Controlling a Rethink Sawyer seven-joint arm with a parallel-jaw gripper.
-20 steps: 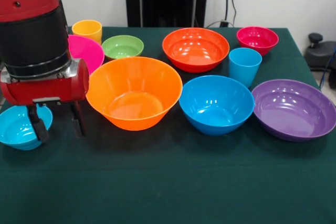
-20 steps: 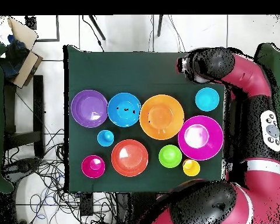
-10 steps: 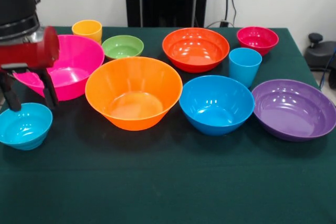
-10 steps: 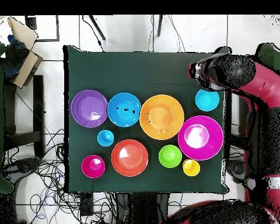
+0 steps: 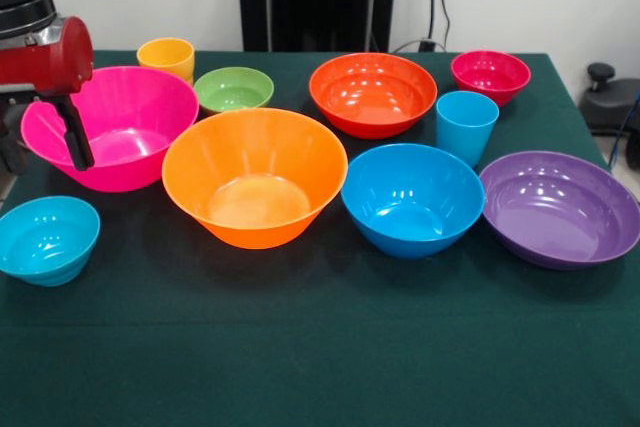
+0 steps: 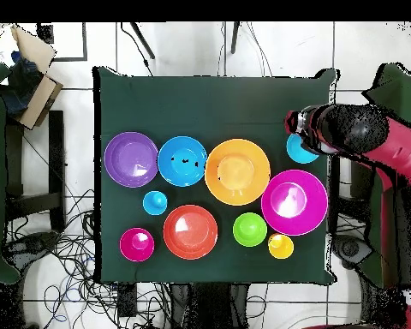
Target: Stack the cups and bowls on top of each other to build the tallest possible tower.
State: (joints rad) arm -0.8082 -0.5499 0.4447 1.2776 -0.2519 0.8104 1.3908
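Front view alone shows the tool spread open, empty, before the pink bowl.

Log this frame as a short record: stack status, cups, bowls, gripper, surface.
stack status: nothing stacked; every piece stands alone on the table
cups: yellow-orange cup behind the pink bowl; light blue cup between the red-orange bowl and the purple bowl
bowls: large pink bowl, large orange bowl, red-orange bowl, blue bowl, purple bowl, teal bowl, green bowl, magenta bowl
gripper: gripper at the table's edge by the pink bowl, holding nothing
surface: dark green tablecloth
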